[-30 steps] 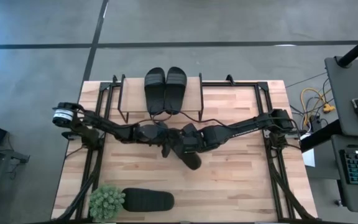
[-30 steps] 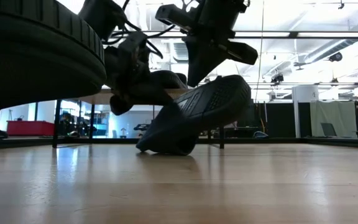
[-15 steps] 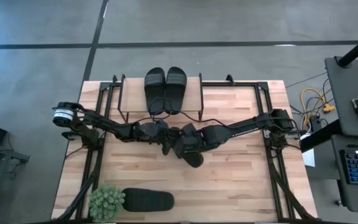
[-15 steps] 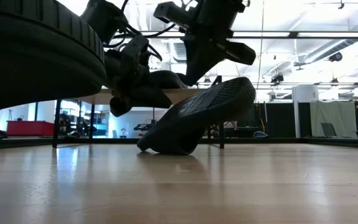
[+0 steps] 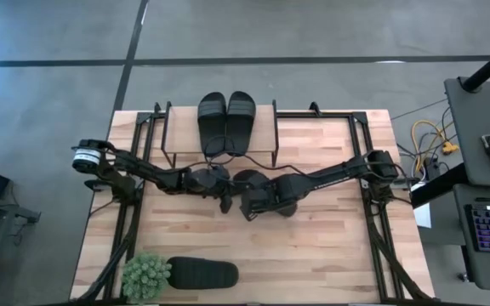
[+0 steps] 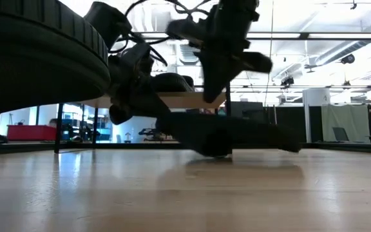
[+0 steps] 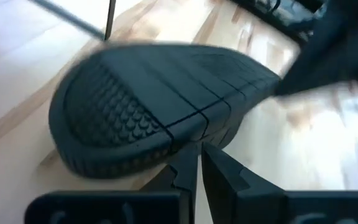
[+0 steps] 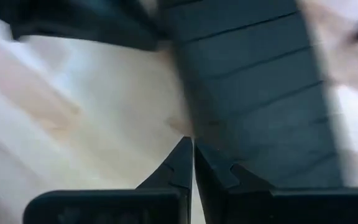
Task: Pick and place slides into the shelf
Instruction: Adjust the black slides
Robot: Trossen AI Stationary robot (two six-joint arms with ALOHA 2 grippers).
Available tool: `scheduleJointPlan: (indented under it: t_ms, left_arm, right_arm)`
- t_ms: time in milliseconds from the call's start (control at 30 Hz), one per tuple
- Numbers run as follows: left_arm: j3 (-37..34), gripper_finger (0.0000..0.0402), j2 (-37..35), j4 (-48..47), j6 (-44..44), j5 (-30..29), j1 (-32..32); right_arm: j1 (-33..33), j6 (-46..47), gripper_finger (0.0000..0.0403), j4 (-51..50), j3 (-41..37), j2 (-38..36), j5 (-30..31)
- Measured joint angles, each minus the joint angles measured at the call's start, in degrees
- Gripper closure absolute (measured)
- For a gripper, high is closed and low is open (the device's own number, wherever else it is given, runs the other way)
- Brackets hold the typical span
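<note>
Both jaws clenched, empty | shelf [image 5: 262, 136] top: two slides [image 5: 225, 121] side by side

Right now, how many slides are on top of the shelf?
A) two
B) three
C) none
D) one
A: the high view shows two black slides lying side by side on the shelf; a third lies by the potted plant and another is between the arms.

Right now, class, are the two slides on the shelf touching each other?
Touching. The high view shows one slide and the other slide side by side on the shelf, inner edges meeting with no gap.
</note>
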Motion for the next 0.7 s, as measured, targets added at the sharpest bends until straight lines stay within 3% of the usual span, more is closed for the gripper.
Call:
scheduleJointPlan:
  t_ms: [233, 600, 700]
  left_arm:
    - [-0.06, 0.0391, -0.02, -1.40, -0.04, -0.04, -0.04]
    - [0.29, 0.0391, -0.02, -0.92, -0.04, 0.11, -0.04]
    - [0.53, 0.0391, -0.17, -0.82, -0.17, 2.43, -0.04]
  right_arm:
    - [0.70, 4.37, 0.0394, -14.31, 1.77, -4.49, 10.02]
    - [0.72, 7.09, 0.0394, -19.88, 0.12, -8.00, 10.80]
    - [0.72, 7.49, 0.0394, -19.77, -0.56, -8.00, 10.12]
